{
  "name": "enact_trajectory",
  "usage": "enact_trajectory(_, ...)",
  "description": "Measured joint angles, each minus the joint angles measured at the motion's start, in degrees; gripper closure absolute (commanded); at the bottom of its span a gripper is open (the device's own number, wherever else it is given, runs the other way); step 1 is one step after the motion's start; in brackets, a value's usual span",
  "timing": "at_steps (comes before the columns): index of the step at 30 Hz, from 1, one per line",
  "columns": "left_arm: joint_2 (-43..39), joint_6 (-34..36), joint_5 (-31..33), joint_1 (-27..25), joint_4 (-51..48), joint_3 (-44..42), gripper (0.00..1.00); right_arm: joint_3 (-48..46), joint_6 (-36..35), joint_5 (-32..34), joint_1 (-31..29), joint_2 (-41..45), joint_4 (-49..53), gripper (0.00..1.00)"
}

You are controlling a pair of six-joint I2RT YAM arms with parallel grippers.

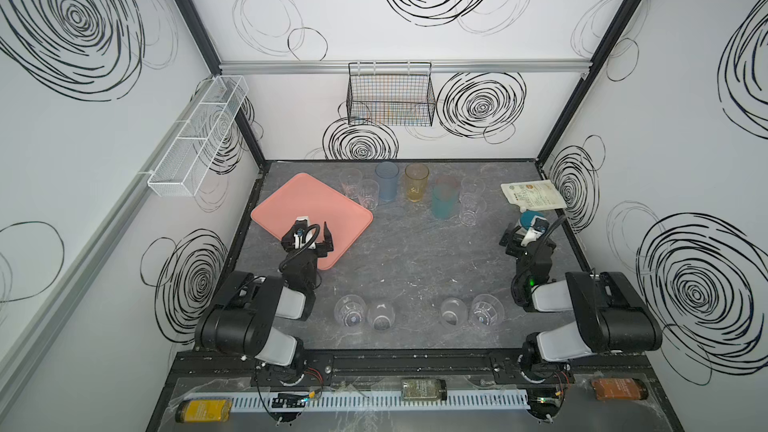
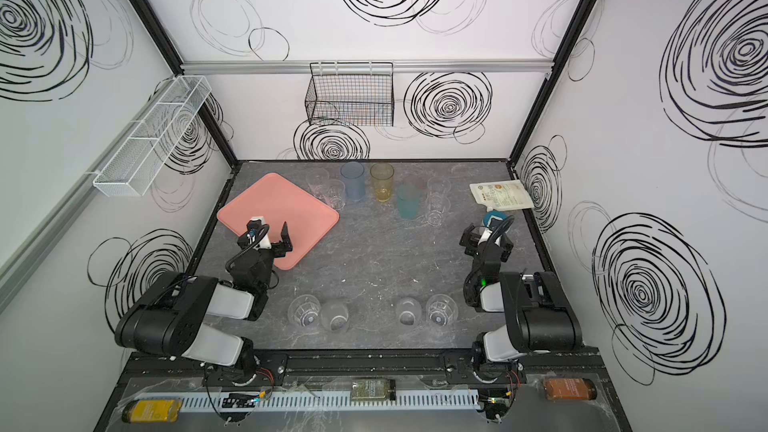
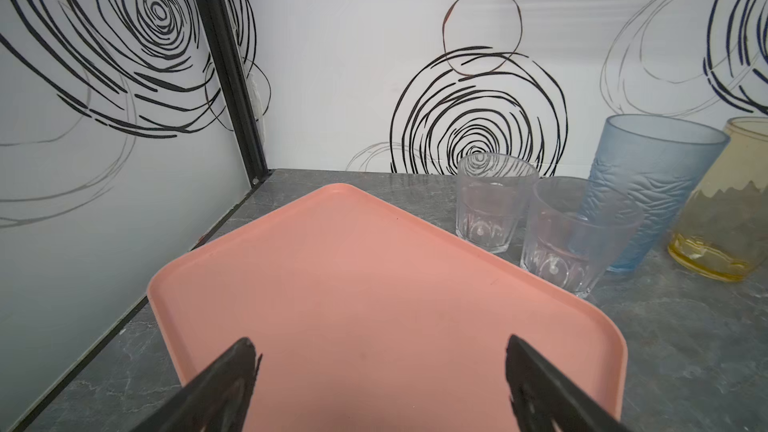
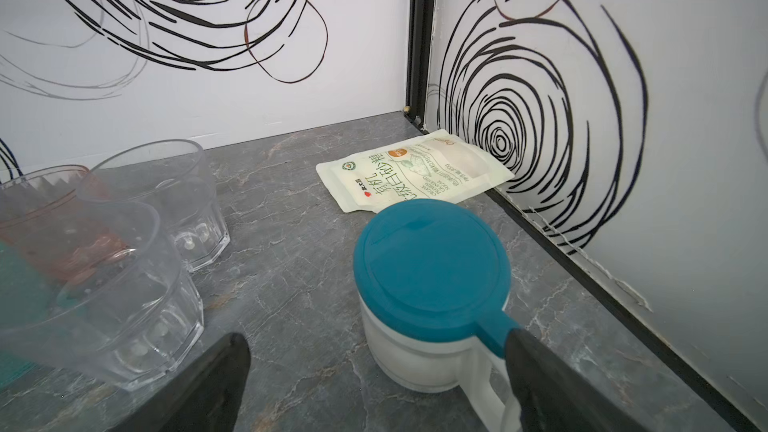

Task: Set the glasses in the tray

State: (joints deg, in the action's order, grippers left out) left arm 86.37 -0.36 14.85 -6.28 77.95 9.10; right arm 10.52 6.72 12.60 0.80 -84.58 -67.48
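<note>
Here the left gripper (image 1: 314,229) hung over the near corner of the tray (image 1: 307,197), jaws wide apart. The tray lay cornerwise at the back left of the table (image 1: 415,259). The glasses (image 1: 350,182) all stood on the table, outside the tray.

Back row, left to right in both top views:
- a clear pair (image 1: 368,195) just beside the tray's far-right edge
- a blue glass (image 1: 387,181)
- an amber glass (image 1: 417,182)
- a teal glass (image 1: 444,201)
- a second clear pair (image 1: 469,211)

In the right wrist view I made out a reddish glass (image 4: 37,189) behind that second pair, by the teal one. Front row: four clear glasses (image 1: 381,317), mouths up, in two pairs between the arm bases.

The right gripper (image 1: 525,236) sat near the right wall, jaws wide apart. A white jar (image 4: 428,259) with a teal lid stood just ahead, between them. I could not tell whether a finger touched the jar's handle. A pouch (image 4: 411,172) lay flat beyond the jar, against the right wall.
</note>
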Motion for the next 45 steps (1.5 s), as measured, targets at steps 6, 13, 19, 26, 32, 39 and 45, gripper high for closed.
enact_trajectory(6,-0.02,-0.55,-5.66,3.28,-0.68,0.02,0.04,0.00,0.00,0.00,0.00,0.00,0.00,0.00)
enact_trajectory(13,-0.02,-1.16,-10.47,4.85,-0.74,0.02,0.04,0.00,0.00,0.00,0.00,0.00,0.00,0.00)
enact_trajectory(19,-0.02,-1.03,-10.73,4.20,-1.20,0.04,0.04,0.00,0.00,-0.02,0.00,0.00,-0.02,0.00)
enact_trajectory(26,-0.02,0.68,-7.06,0.17,-0.15,-0.13,0.04,0.00,0.00,0.00,0.00,0.00,0.00,0.00)
enact_trajectory(32,-0.02,1.09,-5.81,0.04,0.13,-0.15,0.04,0.00,0.00,-0.02,0.00,0.00,0.00,0.00)
enact_trajectory(39,-0.02,0.83,-6.62,1.70,-0.68,-0.09,0.04,0.00,0.00,-0.02,0.00,0.00,0.00,0.00)
enact_trajectory(45,-0.02,0.04,-8.87,3.21,-1.22,-0.09,0.04,0.00,0.02,-0.90,0.35,0.00,0.02,0.00)
